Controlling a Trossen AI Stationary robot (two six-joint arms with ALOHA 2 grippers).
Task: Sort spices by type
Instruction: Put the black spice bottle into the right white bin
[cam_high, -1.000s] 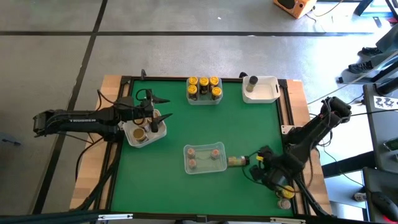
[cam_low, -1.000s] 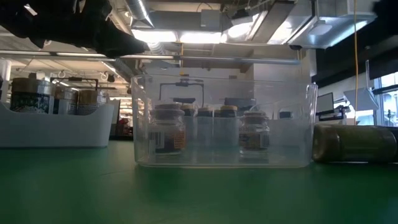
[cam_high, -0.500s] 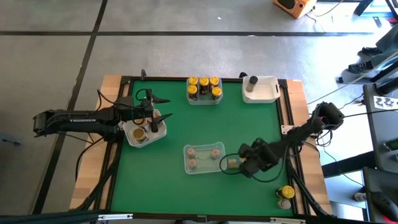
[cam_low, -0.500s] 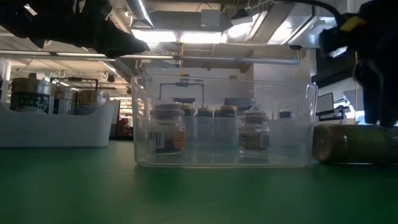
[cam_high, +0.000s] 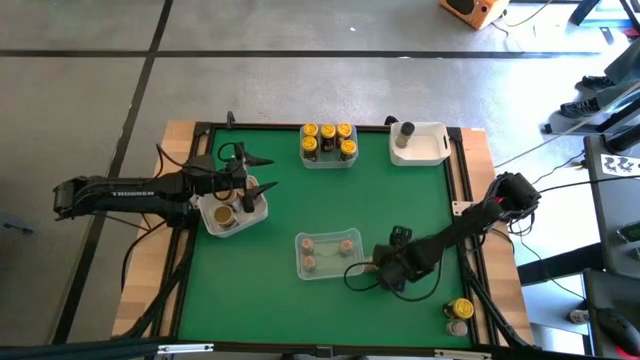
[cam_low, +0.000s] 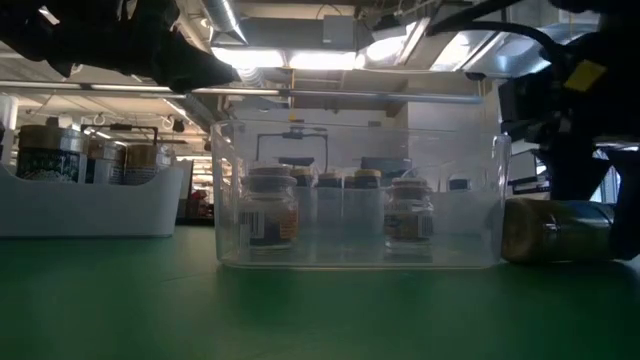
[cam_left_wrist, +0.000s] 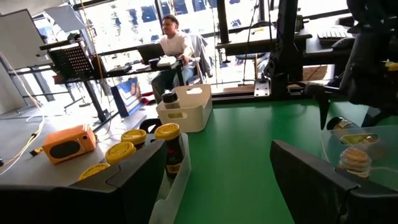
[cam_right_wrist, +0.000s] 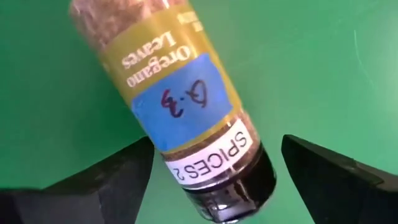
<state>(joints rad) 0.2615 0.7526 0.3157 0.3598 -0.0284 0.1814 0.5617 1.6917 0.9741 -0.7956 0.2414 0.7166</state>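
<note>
Right gripper (cam_right_wrist: 211, 180) over fallen oregano jar (cam_right_wrist: 171, 106), fingers spread wide, nothing held.

You have the jar lying on its side on the green table (cam_high: 270, 290), near the middle, just beside the clear tub (cam_high: 329, 254). Centre the fingers across the jar's body, not its dark lid, before closing; it could roll. Left gripper (cam_high: 250, 197) waits open, empty, over the white tub (cam_high: 262, 210) at the left edge. From above, the right arm hides the jar.

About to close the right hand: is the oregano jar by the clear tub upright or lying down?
Lying down. The oregano jar rests on its side on the green mat, between the right hand's open fingers.
</note>
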